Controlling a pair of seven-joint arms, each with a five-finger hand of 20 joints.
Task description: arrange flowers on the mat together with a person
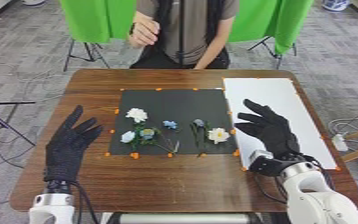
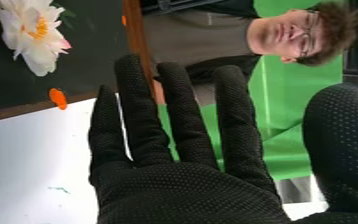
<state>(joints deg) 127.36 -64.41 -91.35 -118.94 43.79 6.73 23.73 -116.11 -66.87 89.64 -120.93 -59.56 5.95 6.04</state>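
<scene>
My left hand [image 1: 69, 142] is over the table's left side, left of the dark mat [image 1: 158, 100], its fingers straight and empty. Over the white sheet at the mat's right is my right hand [image 1: 269, 131], open and holding nothing; in the right wrist view the same hand [image 2: 180, 187] has its fingers extended. On the mat lie a white flower [image 1: 136, 115] at the upper left, pale blue blooms [image 1: 147, 133] with green leaves below it, a small blue flower [image 1: 169, 124] in the middle, a bluish flower [image 1: 198, 122] and a white flower [image 1: 218, 135] at the right. The right wrist view shows a white flower [image 2: 38, 32].
A white sheet [image 1: 260, 92] lies along the right of the brown table [image 1: 95, 90]. Orange marks line the mat's edges. A person stands or sits at the far edge, one hand [image 1: 144, 32] raised, away from the flowers. Green cloths hang behind.
</scene>
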